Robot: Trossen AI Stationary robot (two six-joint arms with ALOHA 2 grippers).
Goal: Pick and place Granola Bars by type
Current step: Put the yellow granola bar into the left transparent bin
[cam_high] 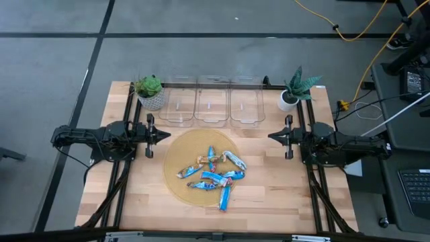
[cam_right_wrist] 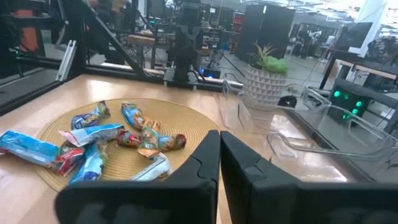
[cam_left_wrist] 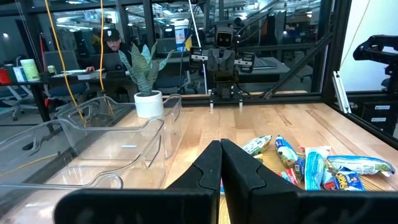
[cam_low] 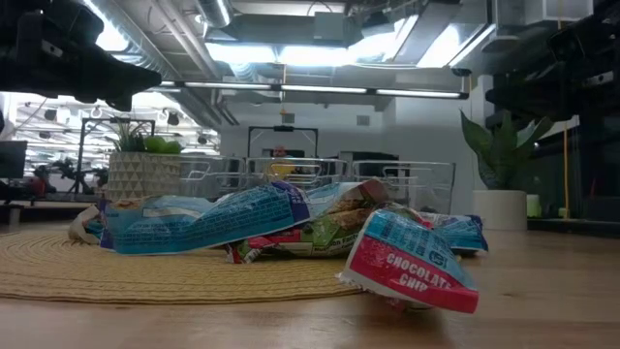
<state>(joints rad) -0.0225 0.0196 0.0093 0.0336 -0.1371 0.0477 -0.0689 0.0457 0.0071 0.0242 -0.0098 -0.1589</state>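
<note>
The wooden desk (cam_high: 269, 195) carries a round woven mat (cam_high: 176, 158) at its middle, with three clear bins (cam_high: 212, 104) in a row behind it. Both arms lie low and level at the desk's sides, pointing inward at each other. The left end effector (cam_high: 158, 134) and right end effector (cam_high: 274, 136) each have fingers pressed together, holding nothing. The Granola Bars (cam_high: 213, 173) lie heaped on the mat, between the two.

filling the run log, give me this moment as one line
left gripper shut, parked | right gripper shut, parked | granola bars piled on woven mat | bins empty
</note>
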